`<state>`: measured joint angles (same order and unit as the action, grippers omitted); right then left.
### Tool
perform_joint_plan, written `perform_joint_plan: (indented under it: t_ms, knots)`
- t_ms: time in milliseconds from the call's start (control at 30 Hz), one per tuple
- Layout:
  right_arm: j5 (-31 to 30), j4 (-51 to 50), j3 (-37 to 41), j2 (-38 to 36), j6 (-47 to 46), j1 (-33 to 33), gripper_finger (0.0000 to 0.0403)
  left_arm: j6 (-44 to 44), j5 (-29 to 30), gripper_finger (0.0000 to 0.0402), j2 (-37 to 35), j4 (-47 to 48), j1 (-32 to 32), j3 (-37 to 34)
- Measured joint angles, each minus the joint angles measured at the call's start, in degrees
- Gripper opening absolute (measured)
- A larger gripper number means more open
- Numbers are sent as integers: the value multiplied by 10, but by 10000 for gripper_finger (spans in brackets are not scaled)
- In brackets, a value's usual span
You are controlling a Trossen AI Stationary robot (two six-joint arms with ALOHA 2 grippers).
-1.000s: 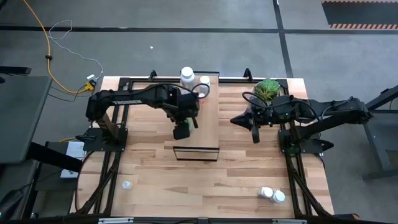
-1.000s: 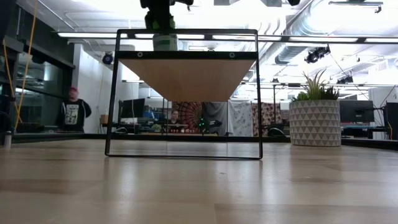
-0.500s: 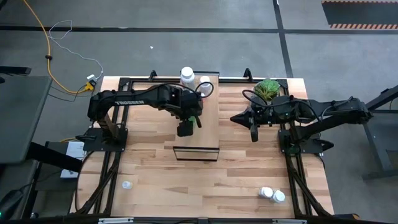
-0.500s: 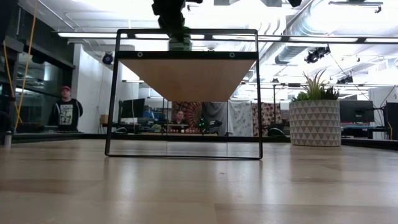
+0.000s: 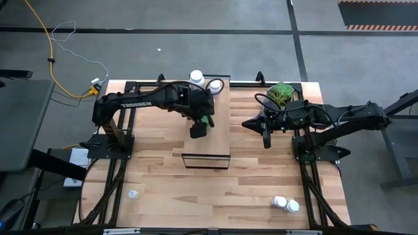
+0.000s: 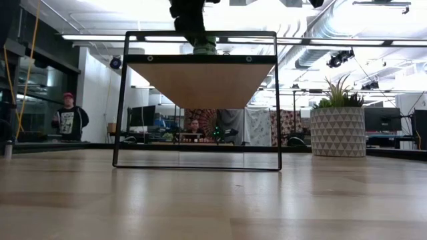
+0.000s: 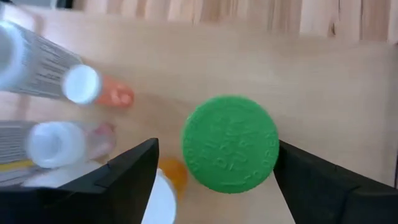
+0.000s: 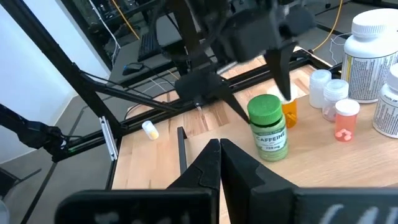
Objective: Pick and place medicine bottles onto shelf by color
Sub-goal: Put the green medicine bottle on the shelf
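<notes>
A green-capped medicine bottle point(image 8: 268, 127) stands upright on the pale-wood shelf point(image 5: 219, 140), near its middle. My left gripper point(image 7: 216, 144) hangs over it, pointing down and open, with one finger on each side of the green cap point(image 7: 230, 152). Beyond it, toward the shelf's far end, stand a large white bottle point(image 5: 196, 77), small clear ones point(image 8: 328, 90), a white-capped red one point(image 8: 346, 118) and an orange one point(image 8: 290, 112). My right gripper point(image 8: 219, 149) is shut and waits to the right of the shelf point(image 5: 265, 134). My left gripper comes at the green bottle from above, level with its cap. A clear gap shows between one finger point(image 7: 134, 177) and the cap. The other finger point(image 7: 311, 183) lies right at the cap's edge point(image 7: 273, 152); whether it touches I cannot tell.
A potted plant point(image 5: 281, 93) stands at the table's far right. A small white bottle point(image 5: 133, 194) lies near the table's near left corner, and two white bottles point(image 5: 286, 204) stand near the near right corner. People stand in the room beyond the table point(image 6: 67, 120).
My left gripper has moved along the shelf toward the table's far edge and a little to the right. The green bottle has travelled with it the same way. The right arm has kept still.
</notes>
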<state>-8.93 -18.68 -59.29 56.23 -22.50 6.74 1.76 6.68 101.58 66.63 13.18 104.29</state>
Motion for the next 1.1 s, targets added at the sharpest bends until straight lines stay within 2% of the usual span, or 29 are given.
perform_joint_plan:
  t_ms: [367, 467, 533, 667, 900, 1000, 1100]
  knots:
    - [0, 0, 0, 0, 17, 0, 0, -5, -16, 305, -13, 17, 1, 143]
    - [0, 0, 0, 0, 19, 0, 0, -23, -40, 292, -41, -5, -10, 148]
    - [0, 0, 0, 0, 20, 0, 0, -26, -45, 270, -78, -40, -26, 126]
    - [0, -4, 0, 0, 20, 0, 0, -43, 0, 196, -186, -160, -65, 15]
    - [5, 1, 0, 11, 20, 0, 0, -111, 117, 22, -427, -401, -147, -307]
    - [6, 9, 0, 29, 20, 0, 0, -137, 164, 13, -524, -515, -185, -438]
    - [15, 30, 0, 57, 20, 0, 0, -141, 214, 6, -600, -605, -215, -536]
